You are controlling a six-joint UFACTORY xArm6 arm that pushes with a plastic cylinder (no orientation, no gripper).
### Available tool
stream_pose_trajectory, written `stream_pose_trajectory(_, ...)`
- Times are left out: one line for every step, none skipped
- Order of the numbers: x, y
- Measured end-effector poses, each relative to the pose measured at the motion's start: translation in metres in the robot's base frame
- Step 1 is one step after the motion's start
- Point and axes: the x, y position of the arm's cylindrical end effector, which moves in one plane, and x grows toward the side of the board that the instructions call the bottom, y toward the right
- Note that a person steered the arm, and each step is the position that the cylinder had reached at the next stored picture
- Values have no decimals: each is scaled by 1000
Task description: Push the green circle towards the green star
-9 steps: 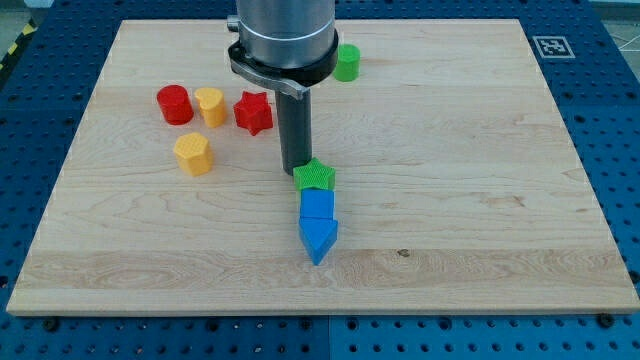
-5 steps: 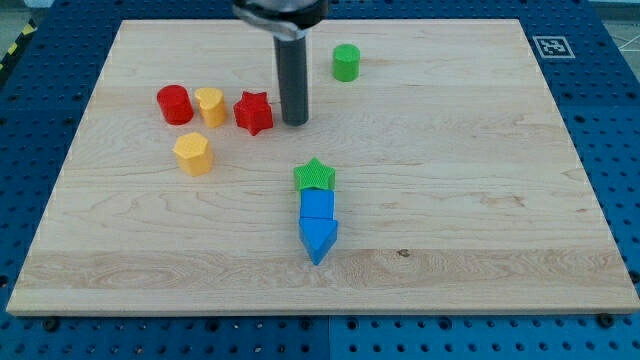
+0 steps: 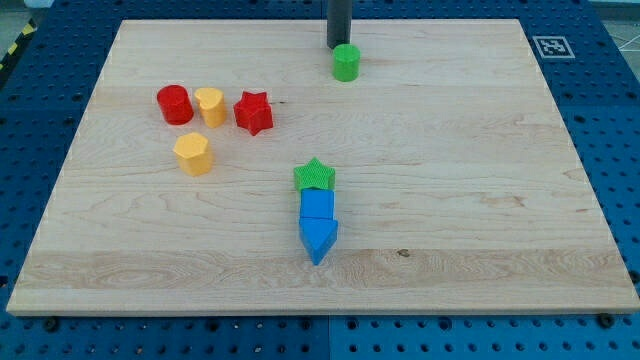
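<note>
My tip (image 3: pixel 338 47), a bare rod holding nothing, has swung from beside the red star (image 3: pixel 254 112) to just 12 o'clock of the green circle (image 3: pixel 346 62) near the board's top edge (image 3: pixel 420 21), with open wood toward the green star (image 3: pixel 315 176) at 6 o'clock.

The board (image 3: pixel 480 170) is showing pale, smooth, matt wood grain; the green star (image 3: pixel 315 177) and green circle (image 3: pixel 346 63) are looking like smooth plastic.
</note>
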Motion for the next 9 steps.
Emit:
stream_pose_trajectory(21, -4)
stream_pose_trajectory(47, -4)
stream_pose_trajectory(48, -4)
stream_pose_trajectory(27, 7)
stream_pose_trajectory(40, 34)
stream_pose_trajectory(60, 34)
stream_pose_trajectory(74, 27)
stream_pose_trajectory(98, 23)
stream_pose_trajectory(120, 16)
